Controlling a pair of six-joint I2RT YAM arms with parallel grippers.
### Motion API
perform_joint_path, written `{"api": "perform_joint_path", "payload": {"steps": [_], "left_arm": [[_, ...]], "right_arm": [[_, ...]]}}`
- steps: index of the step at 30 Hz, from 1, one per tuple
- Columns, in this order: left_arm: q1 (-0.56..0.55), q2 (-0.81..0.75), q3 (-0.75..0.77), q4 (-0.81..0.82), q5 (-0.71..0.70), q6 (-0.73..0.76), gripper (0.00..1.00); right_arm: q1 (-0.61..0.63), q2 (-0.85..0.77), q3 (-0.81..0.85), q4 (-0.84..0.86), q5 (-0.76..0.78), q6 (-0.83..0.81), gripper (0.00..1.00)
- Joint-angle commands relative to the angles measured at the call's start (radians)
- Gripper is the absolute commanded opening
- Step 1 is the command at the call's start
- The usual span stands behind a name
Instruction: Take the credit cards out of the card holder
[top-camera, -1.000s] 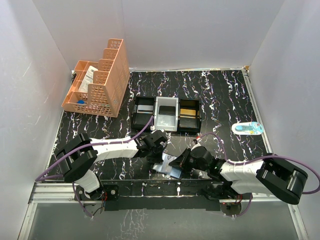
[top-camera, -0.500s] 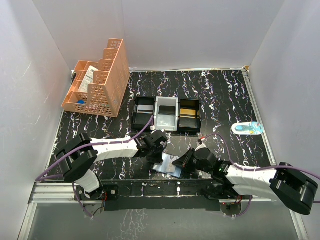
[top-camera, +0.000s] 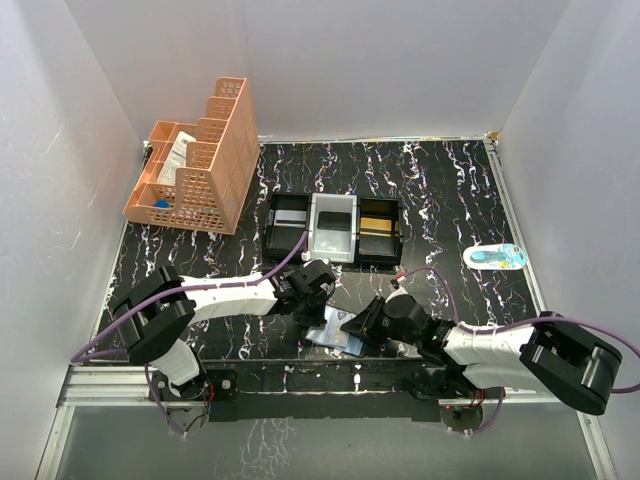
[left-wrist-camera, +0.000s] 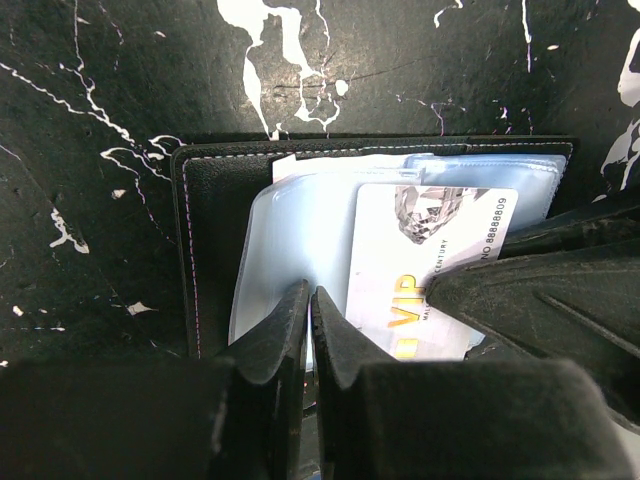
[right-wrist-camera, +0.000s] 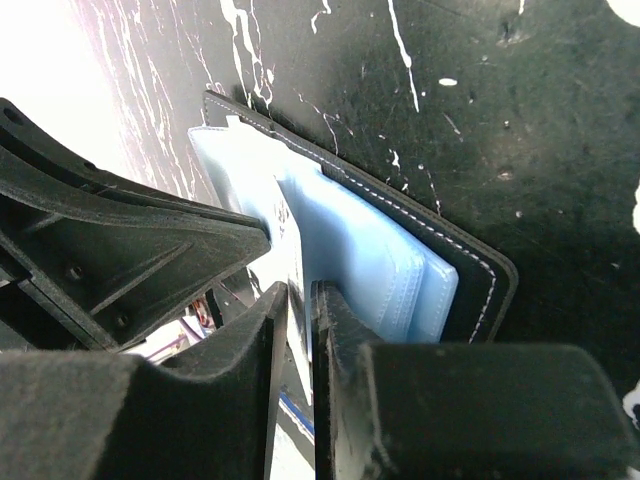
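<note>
**Grey-blue card holder open at the near edge, both grippers on it**

Black marble-patterned table (top-camera: 440, 190) carries the flat bifold card holder (top-camera: 335, 338), a dark stitched cover with pale blue clear plastic sleeves. It lies opened close to the near edge, midway between the two arm bases and in front of the black-and-white three-compartment tray (top-camera: 333, 199).

The left gripper (left-wrist-camera: 310, 297) comes down on the holder from the left. Its black fingers (left-wrist-camera: 275, 335) are closed to a hairline slit, and their tips rest on the edge of the top sleeve. Whether any plastic is caught in that slit cannot be told.

A white rectangular card with gold "VIP" lettering (left-wrist-camera: 420, 250) sits on the sleeves just beside those tips, and its right end passes under the other arm's finger.

The right gripper (right-wrist-camera: 300, 292) reaches in from the opposite side, almost touching the left one. Its fingers (right-wrist-camera: 345, 330) stand a narrow gap apart, with a pale, thin edge of the card running into that gap. Whether the pads actually press on it is not clear.

A peach plastic lattice basket (top-camera: 215, 170) stands at the far left corner, well apart from all this.
</note>
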Motion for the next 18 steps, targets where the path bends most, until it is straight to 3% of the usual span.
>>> {"api": "perform_joint_path", "payload": {"steps": [1, 6, 10, 18], "left_arm": [[-0.008, 0.026, -0.014, -0.046, -0.015, 0.016, 0.05], [-0.008, 0.036, -0.007, -0.047, -0.014, 0.02, 0.04], [-0.007, 0.03, -0.009, -0.051, -0.02, 0.018, 0.04], [-0.007, -0.016, -0.012, -0.08, -0.069, 0.006, 0.04]], "right_arm": [[0.001, 0.025, 0.028, 0.038, -0.006, -0.007, 0.16], [0.001, 0.051, 0.034, 0.058, -0.018, -0.007, 0.16], [0.001, 0.037, 0.04, 0.043, -0.018, -0.025, 0.05], [-0.012, -0.221, 0.11, -0.302, 0.09, -0.139, 0.0]]}}
